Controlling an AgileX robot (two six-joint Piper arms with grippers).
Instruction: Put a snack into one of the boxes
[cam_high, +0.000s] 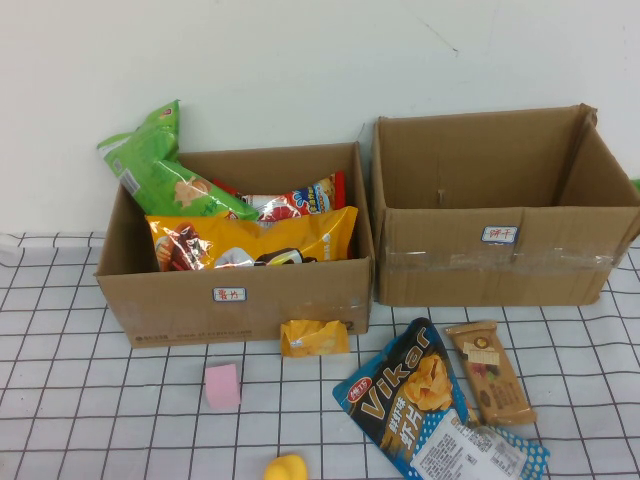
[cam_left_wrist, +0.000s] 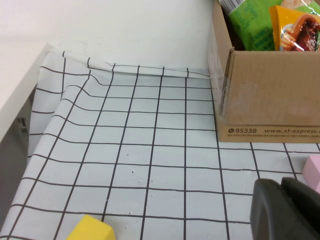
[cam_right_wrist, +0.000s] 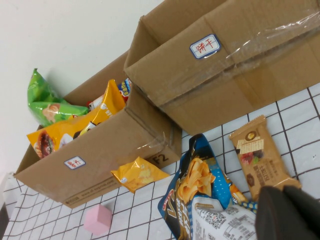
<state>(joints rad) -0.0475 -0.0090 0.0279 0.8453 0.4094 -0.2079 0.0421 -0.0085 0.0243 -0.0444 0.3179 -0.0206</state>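
The taped cardboard box (cam_high: 500, 262) with a white blue-edged label stands open and empty at the back right; it also shows in the right wrist view (cam_right_wrist: 240, 65). A snack, a tan bar, lies in full view just right of a blue chip bag (cam_high: 410, 390). My right gripper (cam_right_wrist: 283, 192) is shut and empty, held high in front of the tan bar (cam_right_wrist: 257, 157). My left gripper (cam_left_wrist: 281, 187) is shut and empty, high in front of the left box. Neither gripper shows in the high view.
A smooth-fronted box (cam_high: 240, 300) full of snack bags stands at the back left. A plain yellow-orange packet (cam_high: 314, 338) leans at its front. A pink cube (cam_high: 222, 386) and a yellow object (cam_high: 285, 468) lie on the checked cloth (cam_high: 80, 400).
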